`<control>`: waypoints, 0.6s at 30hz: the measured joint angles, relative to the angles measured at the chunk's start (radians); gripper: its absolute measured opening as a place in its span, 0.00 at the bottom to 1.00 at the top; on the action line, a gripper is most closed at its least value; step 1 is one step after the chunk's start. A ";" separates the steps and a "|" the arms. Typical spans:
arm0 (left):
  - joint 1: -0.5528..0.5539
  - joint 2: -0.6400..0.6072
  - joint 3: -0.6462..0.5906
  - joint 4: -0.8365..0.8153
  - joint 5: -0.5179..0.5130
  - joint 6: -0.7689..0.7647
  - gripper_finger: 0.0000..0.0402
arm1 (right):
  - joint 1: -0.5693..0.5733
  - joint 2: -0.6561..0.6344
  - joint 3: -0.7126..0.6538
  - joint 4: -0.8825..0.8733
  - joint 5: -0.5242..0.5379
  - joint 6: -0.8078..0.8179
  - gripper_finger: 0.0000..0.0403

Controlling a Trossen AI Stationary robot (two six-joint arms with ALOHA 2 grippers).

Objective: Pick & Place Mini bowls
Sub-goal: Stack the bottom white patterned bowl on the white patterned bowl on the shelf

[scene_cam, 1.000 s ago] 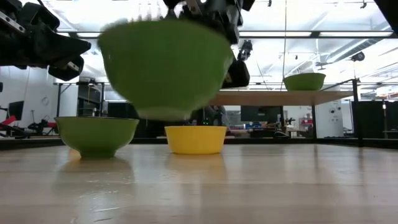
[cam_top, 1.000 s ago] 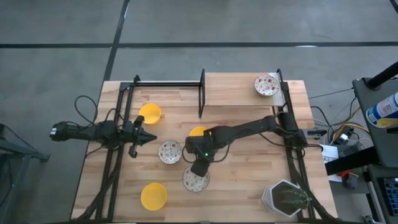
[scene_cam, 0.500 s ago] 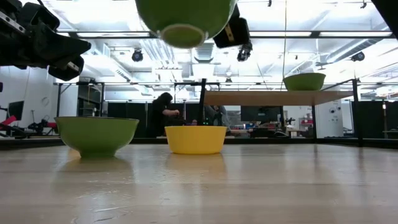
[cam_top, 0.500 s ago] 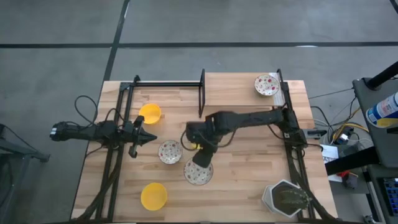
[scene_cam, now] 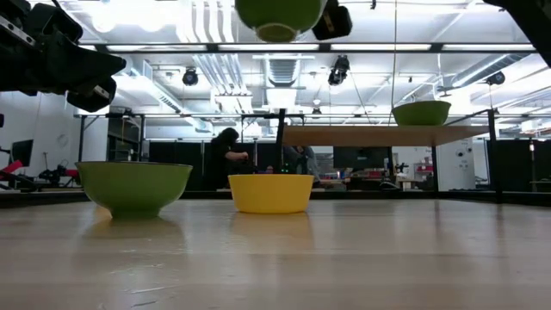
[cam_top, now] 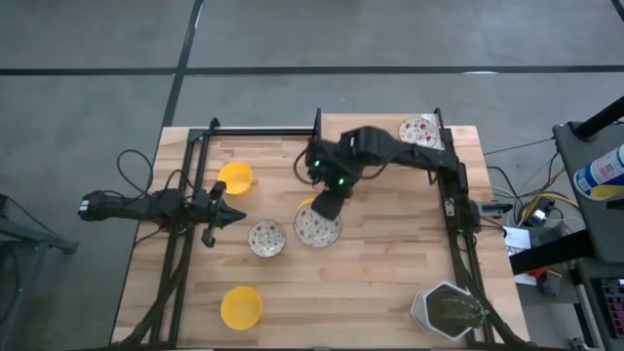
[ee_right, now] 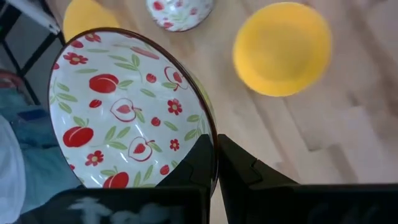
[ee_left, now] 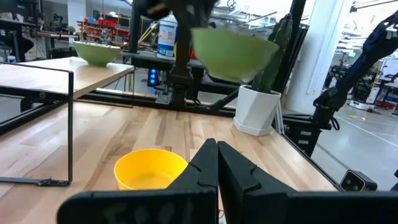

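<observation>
My right gripper [cam_top: 330, 203] hangs high over the table's middle, shut on a mini bowl [cam_top: 317, 227] that is white with red-and-green fruit print inside [ee_right: 124, 118] and green outside [scene_cam: 280, 15]. A yellow bowl [cam_top: 306, 207] stands partly hidden beneath it. A second patterned bowl [cam_top: 265, 238] rests on its base to the left. Two more yellow bowls [cam_top: 235, 178] [cam_top: 241, 306] stand on the table. A third patterned bowl [cam_top: 418, 133] sits on the raised shelf. My left gripper [cam_top: 230, 216] waits shut at the table's left [ee_left: 217, 167]. My right gripper pinches the patterned bowl's rim [ee_right: 207, 138], one finger inside the bowl and one outside. The fingers come from above, slanting down. The bowl is lifted clear of the table and hangs below the fingers with its opening facing up.
A grey-white hexagonal container [cam_top: 447, 310] with a plant stands at the near right corner. A black frame post [cam_top: 316, 146] and the raised wooden shelf [cam_top: 375, 132] lie at the far side. Bare tabletop [cam_top: 370, 283] stretches near and right of the bowls.
My right gripper has carried the patterned bowl up and toward the table's far edge, from the near-middle of the table to above the middle yellow bowl. In the low view the bowl rose from just above the table to the top of the picture.
</observation>
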 joint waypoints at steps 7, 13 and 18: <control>0.000 0.000 0.000 0.000 0.000 0.000 0.00 | -0.090 -0.100 -0.002 -0.033 0.080 0.030 0.03; 0.000 0.005 0.000 0.000 0.000 0.000 0.00 | -0.193 -0.216 -0.004 -0.034 0.174 0.126 0.03; 0.000 0.006 0.000 0.000 0.000 0.000 0.00 | -0.305 -0.310 -0.004 -0.035 0.248 0.188 0.03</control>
